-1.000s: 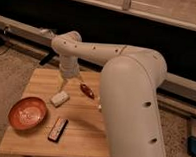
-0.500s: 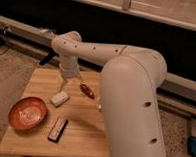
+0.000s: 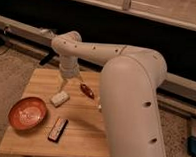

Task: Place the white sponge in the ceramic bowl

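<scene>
The white sponge (image 3: 59,97) lies on the wooden table (image 3: 88,137), left of centre. The ceramic bowl (image 3: 28,113), orange-red and empty, sits at the table's left edge, to the lower left of the sponge. My gripper (image 3: 69,83) hangs from the white arm, pointing down well above and slightly behind the sponge, apart from it. It is open and holds nothing.
A dark flat remote-like object (image 3: 58,129) lies in front of the sponge, right of the bowl. A small red-brown object (image 3: 87,90) lies right of the gripper. My large white arm (image 3: 135,105) covers the table's right side. A dark wall and rail run behind.
</scene>
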`<action>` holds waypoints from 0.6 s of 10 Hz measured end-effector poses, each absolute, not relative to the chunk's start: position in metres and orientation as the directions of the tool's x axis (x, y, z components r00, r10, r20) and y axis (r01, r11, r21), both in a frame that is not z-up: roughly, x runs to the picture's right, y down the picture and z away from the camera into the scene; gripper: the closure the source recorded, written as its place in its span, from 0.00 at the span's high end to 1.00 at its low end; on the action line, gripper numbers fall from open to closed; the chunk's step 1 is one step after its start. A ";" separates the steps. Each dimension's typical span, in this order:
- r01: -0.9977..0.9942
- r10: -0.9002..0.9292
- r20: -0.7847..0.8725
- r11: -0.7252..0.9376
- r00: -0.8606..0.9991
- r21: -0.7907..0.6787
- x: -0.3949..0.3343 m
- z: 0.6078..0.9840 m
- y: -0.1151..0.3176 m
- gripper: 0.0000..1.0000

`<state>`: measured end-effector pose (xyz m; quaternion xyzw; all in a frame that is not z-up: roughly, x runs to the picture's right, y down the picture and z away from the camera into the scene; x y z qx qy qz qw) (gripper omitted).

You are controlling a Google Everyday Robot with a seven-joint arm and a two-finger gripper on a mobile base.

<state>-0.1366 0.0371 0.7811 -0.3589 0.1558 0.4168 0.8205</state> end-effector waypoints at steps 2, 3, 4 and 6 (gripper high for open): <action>-0.783 0.551 -0.557 0.420 0.621 -0.458 -0.144 0.790 0.039 0.80; -0.777 0.546 -0.554 0.431 0.629 -0.458 -0.153 0.796 0.039 0.80; -0.772 0.542 -0.550 0.442 0.635 -0.456 -0.165 0.806 0.037 0.80; -0.755 0.532 -0.535 0.470 0.656 -0.457 -0.199 0.833 0.037 0.80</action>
